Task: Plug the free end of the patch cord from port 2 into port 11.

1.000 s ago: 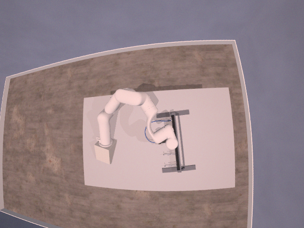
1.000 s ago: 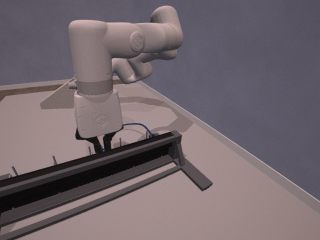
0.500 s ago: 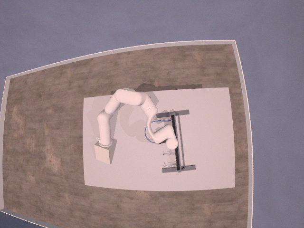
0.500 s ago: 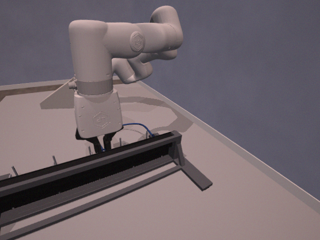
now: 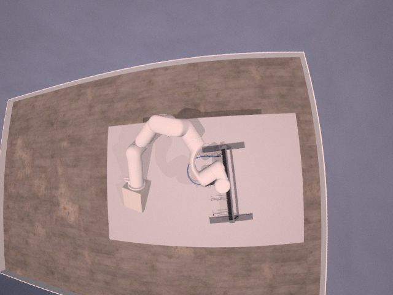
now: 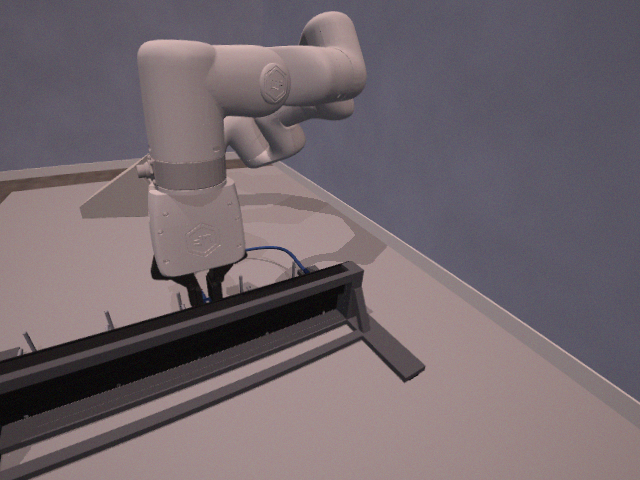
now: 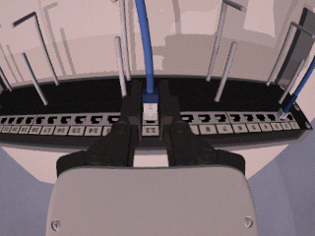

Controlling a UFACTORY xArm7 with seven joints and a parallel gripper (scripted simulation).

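gripper (image 7: 150,133) clenched on white plug (image 7: 150,112) of blue patch cord (image 7: 141,27). plug at face of patch panel (image 7: 79,101), nose toward port row (image 7: 66,130), panel at 12 o'clock of tool in wrist view. plug long axis in line with fingers, square to panel face (depth of seating: cannot tell). cord trails away at 12 o'clock over rack (image 6: 361,310). top view shows cord's loop back to far end; wrist view alone shows plug-to-port lineup. plate numbers partly readable, upside down.
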